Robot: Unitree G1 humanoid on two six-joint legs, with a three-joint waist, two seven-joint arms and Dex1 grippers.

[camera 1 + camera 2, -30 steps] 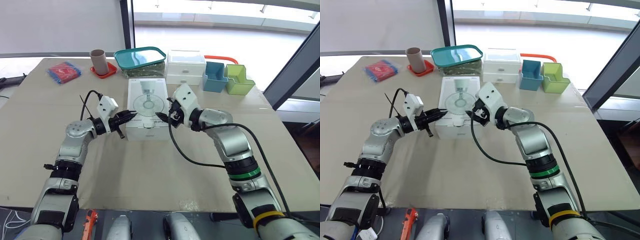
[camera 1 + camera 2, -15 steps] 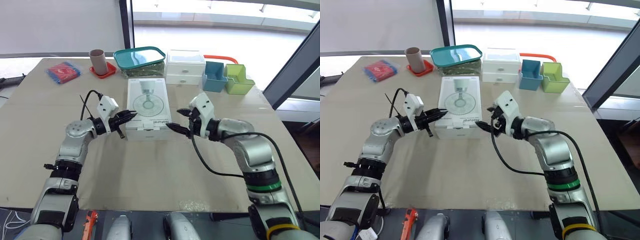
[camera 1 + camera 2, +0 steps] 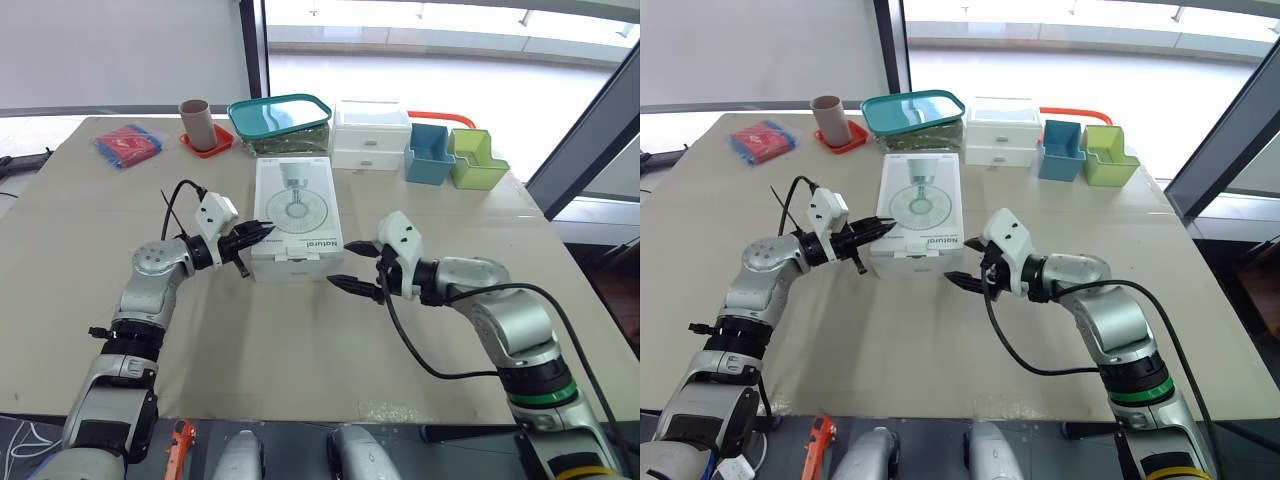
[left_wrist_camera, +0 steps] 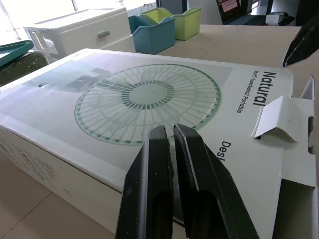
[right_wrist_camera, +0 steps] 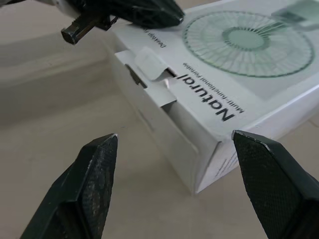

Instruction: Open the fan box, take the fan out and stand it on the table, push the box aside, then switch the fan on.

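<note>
While closed left jaws touch fan box (image 3: 297,215), right jaws gape

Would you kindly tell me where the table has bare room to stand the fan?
Bare: the near half of the table in front of the fan box, and the stretch right of the box, before the blue bin and green bin. Crowded: the far edge, with cup, teal-lidded container and white drawers.
</note>
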